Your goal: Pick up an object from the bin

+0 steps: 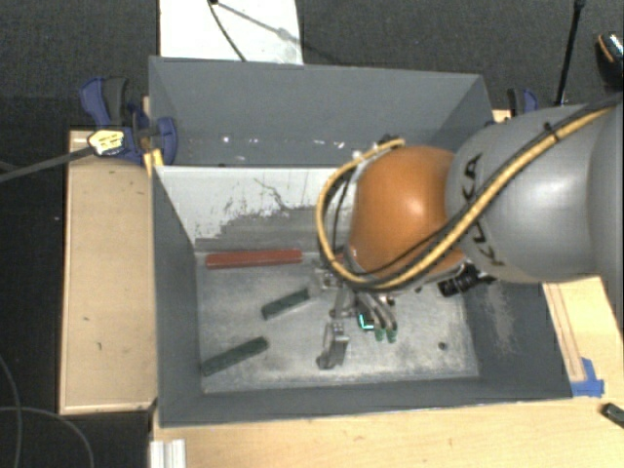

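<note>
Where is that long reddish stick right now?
The reddish stick lies flat in the bin against its far wall, left of centre in the camera view; a dark green stick lies just in front.

My arm [546,193] is a thick, rounded link in pale silver-grey, with black KUKA lettering [475,178] at its left end. Left of that, my wrist wears a smooth orange cover [405,208], domed like a ball. My cables [330,224], yellow and black, run along the grey link and loop round the cover's left side. At the cover's near edge sits my gripper [356,325]: small grey metal parts with green bits and a teal glint.
</note>
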`<state>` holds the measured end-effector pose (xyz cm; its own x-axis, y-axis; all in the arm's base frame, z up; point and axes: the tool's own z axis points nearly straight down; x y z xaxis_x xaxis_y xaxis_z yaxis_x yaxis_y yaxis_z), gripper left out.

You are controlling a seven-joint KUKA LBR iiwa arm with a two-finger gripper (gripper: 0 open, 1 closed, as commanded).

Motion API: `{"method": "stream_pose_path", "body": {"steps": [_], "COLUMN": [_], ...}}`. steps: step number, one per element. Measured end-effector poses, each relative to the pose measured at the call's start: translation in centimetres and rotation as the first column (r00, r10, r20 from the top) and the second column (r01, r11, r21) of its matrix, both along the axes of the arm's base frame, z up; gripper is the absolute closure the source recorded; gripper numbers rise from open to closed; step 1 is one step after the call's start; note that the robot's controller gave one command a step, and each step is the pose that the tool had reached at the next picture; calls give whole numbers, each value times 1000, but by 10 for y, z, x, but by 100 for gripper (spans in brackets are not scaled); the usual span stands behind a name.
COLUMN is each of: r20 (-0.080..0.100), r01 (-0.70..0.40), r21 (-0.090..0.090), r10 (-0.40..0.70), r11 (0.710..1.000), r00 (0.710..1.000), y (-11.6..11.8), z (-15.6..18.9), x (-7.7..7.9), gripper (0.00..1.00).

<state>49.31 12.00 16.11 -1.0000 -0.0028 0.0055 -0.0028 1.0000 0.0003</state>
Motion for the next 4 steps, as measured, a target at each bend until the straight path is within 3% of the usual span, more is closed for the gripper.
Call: {"method": "stream_pose_path", "body": {"steps": [1, 2, 3, 4], "r20": [9, 10, 12, 17], "r01": [-93, -187, -182, -252], "r21": [1, 0, 1, -1], "r10": [93, 187, 182, 252], "r11": [996, 982, 983, 968], "r00": [996, 982, 983, 968], "y": [5, -9, -8, 3], "z": [-31, -90, -87, 82], "x": [27, 66, 66, 69], "gripper": [0, 0, 100, 100]}}
